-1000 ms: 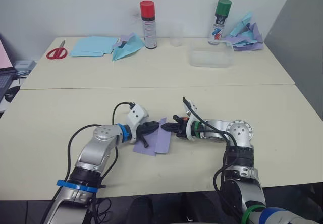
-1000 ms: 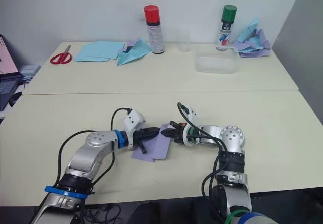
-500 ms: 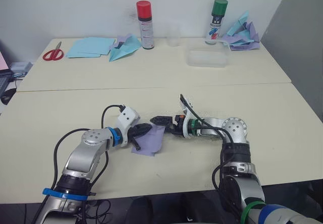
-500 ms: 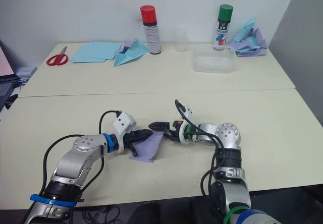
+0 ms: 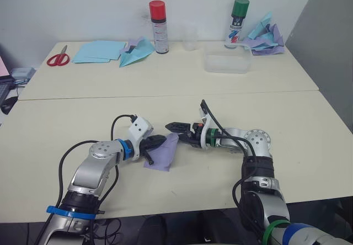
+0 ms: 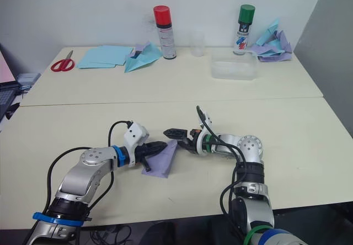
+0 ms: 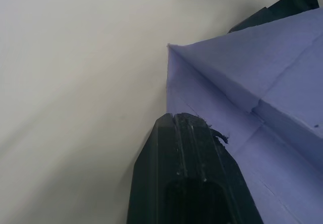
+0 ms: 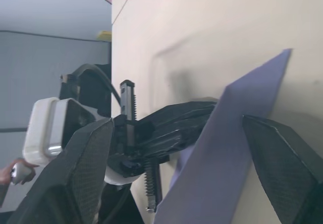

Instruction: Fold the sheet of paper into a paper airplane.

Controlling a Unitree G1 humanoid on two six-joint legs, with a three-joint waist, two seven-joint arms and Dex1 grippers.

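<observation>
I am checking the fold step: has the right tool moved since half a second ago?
Yes. Judged against the table seam, the right tool has shifted slightly toward it, away from the sheet of paper.

We can't read any text: the labels on the red-capped can (image 5: 159,27) and green-capped can (image 5: 237,24) are illegible.

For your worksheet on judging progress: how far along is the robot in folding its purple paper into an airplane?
Early stage. Done: the sheet of paper carries at least one fold and creases. In hand: the left gripper is shut on its edge, while the right gripper hovers open beside it. Left: no pointed nose or wings yet.
</observation>
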